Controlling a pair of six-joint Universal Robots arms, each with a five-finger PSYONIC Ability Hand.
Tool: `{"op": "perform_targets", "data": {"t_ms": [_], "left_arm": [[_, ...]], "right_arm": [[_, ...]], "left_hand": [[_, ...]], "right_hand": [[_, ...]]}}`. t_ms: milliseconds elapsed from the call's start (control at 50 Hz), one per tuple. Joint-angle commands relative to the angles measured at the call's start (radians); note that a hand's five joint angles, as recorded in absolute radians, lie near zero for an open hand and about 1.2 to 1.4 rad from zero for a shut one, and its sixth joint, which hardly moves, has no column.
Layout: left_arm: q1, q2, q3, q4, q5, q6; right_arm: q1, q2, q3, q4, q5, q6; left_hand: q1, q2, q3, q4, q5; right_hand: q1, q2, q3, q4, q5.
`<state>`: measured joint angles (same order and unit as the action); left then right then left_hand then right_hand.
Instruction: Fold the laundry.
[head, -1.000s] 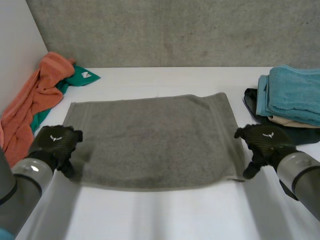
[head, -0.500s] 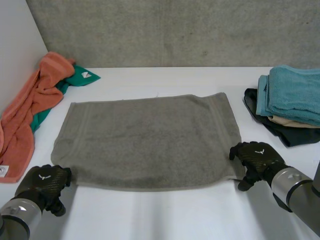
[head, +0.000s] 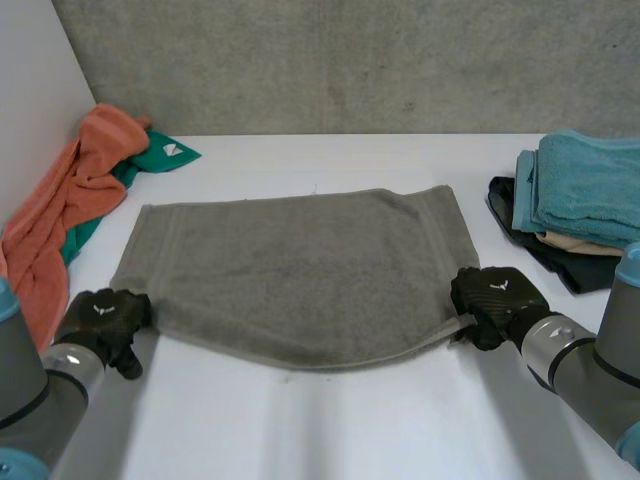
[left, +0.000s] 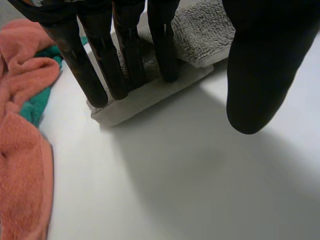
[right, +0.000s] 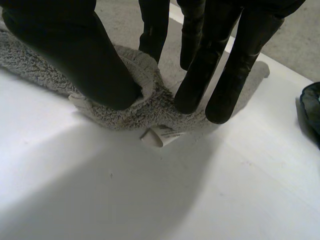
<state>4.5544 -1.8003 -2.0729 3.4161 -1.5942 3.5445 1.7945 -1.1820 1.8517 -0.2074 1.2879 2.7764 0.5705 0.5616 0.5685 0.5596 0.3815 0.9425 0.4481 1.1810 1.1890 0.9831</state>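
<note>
The grey towel (head: 300, 270) is fluffy terry cloth on a smooth, probably matt white table (head: 330, 430).

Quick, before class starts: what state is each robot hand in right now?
Left robot hand: open, straight fingers pressing a near corner of the grey towel.
Right robot hand: shut, pinching the towel's other near corner.

Reads as a robotics lab or test cell. Plain white table (head: 330, 420) set hard against a raw grey concrete wall (head: 350, 60), with a white panel (head: 30, 120) closing the left side. Two machine arms reaching in from the near edge: left arm (head: 30, 390), right arm (head: 590, 370). Laundry set out like test material: grey towel (head: 300, 270) spread mid-table, orange towel (head: 70, 200) and green cloth (head: 160, 155) heaped at far left, teal towels (head: 585, 190) folded and stacked on a dark cloth (head: 560, 262) at right.
</note>
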Motion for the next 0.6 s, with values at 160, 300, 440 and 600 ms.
{"op": "perform_targets", "data": {"t_ms": [160, 300, 440, 600], "left_arm": [[0.002, -0.039, 0.088, 0.1, -0.001, 0.014], [-0.002, -0.082, 0.123, 0.147, 0.003, 0.016], [-0.024, -0.131, 0.171, 0.137, 0.014, 0.013], [-0.081, -0.136, 0.174, 0.13, 0.026, 0.013]], "right_arm": [[0.039, -0.001, -0.045, 0.0, 0.005, 0.0], [0.054, 0.001, -0.054, 0.002, 0.005, 0.0], [0.054, 0.002, -0.054, 0.002, 0.004, 0.0], [0.054, 0.005, -0.054, 0.003, 0.004, 0.0]], "left_hand": [[0.042, 0.051, 0.044, 0.053, 0.057], [0.042, 0.051, 0.044, 0.053, 0.057], [0.039, 0.048, 0.041, 0.05, 0.054], [-0.005, 0.004, -0.003, 0.006, 0.01]], "right_hand": [[0.454, 0.948, 0.215, 0.207, 0.239], [0.454, 0.948, 0.215, 0.207, 0.239], [0.454, 0.948, 0.215, 0.207, 0.239], [0.454, 0.948, 0.215, 0.207, 0.239]]}}
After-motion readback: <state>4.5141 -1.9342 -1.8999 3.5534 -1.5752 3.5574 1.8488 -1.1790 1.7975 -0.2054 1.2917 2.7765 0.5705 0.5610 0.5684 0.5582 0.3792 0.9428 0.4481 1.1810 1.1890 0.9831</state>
